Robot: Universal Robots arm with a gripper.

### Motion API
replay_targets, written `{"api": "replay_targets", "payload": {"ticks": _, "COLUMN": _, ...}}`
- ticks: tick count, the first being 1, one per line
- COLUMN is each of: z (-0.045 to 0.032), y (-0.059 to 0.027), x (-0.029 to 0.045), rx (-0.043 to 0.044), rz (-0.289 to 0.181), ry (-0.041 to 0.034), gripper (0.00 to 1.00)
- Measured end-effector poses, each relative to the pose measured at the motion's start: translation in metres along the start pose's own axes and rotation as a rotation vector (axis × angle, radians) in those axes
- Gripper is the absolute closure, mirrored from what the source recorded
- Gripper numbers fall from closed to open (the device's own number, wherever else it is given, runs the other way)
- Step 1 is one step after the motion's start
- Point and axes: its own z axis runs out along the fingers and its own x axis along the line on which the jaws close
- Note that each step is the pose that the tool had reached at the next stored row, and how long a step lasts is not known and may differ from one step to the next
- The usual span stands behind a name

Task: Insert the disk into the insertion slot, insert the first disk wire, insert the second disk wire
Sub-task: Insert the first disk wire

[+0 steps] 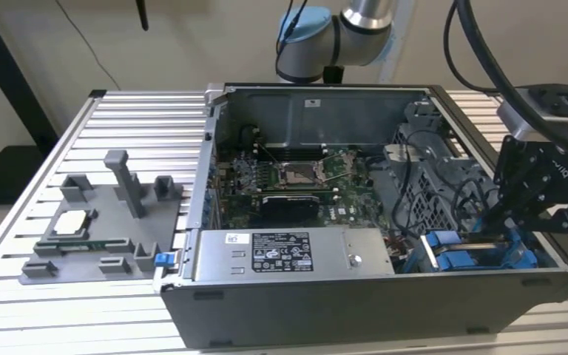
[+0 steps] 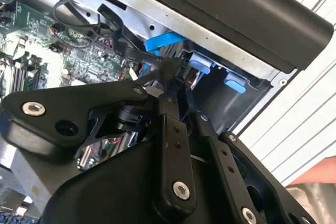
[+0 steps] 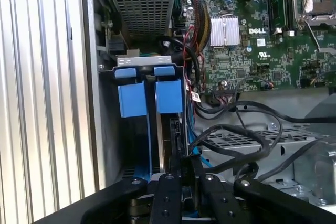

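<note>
The disk (image 3: 171,132) sits edge-on inside the insertion slot (image 3: 144,61) of the drive cage, its blue frame tabs (image 3: 169,96) at the slot's mouth. In the exterior view the blue frame (image 1: 458,259) shows at the case's front corner on the exterior view's right. My gripper (image 3: 185,167) hangs directly over the disk's end, its jaws closed together. In the second wrist view the gripper (image 2: 169,71) pinches the black connector of a flat black disk wire (image 2: 131,45). A light blue wire (image 2: 164,40) curves just beyond it.
The open computer case (image 1: 363,310) lies on a slatted metal table (image 1: 136,133). The power-supply box (image 1: 289,254) sits beside the cage, the motherboard (image 1: 294,181) behind. Loose black cables (image 3: 236,129) cross the perforated cage. A grey fixture (image 1: 106,222) stands on the exterior view's left.
</note>
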Motion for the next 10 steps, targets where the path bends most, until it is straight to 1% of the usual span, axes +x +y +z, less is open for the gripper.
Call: {"api": "replay_targets", "payload": {"ticks": 10, "z": 0.0029, "y": -0.0002, "x": 0.0003, "rx": 0.0008, "rz": 0.009, "ry": -0.0001, "gripper": 1.00}}
